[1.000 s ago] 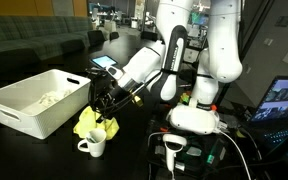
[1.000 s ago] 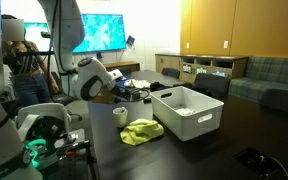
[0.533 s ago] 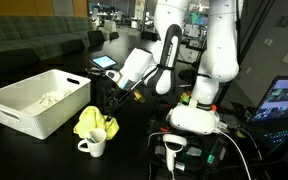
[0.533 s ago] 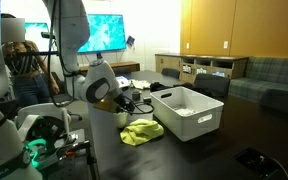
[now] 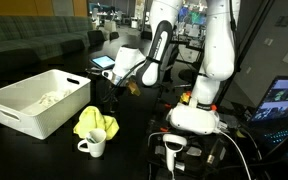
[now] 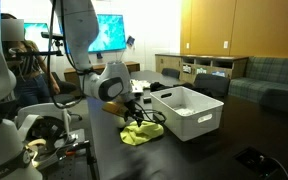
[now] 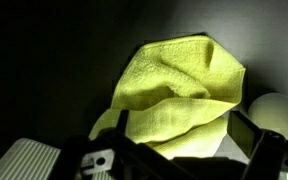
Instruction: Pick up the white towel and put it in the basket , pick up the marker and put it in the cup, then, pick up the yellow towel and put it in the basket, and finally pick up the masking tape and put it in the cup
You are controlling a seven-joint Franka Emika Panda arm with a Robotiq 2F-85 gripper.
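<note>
Fingers (image 7: 256, 142) show as dark shapes along the bottom of the wrist view, spread wide with nothing held between them. In an exterior view the gripper (image 5: 111, 94) hangs just above centre frame, over the table (image 5: 134, 135), empty.

Below it lies the yellow towel (image 7: 179, 90), filling the middle of the wrist view. It is crumpled, with a deep fold across it; its long axis runs on a slant from a blunt corner at the upper right down to a thin tail at the lower left. In both exterior views it is a low heap on the dark tabletop, just beside the near end of the basket (image 5: 24, 112) and outside it.

That basket, white and rectangular, takes the left side of the frame, its long side running from lower left toward upper right. Inside, the white towel (image 5: 49, 99) lies bunched against the bottom.

A white cup (image 5: 94, 145) stands upright touching the yellow towel's lower edge, its handle turned toward the left of the frame. What it holds cannot be made out. In the wrist view only its pale rim peeks in at the right edge.
</note>
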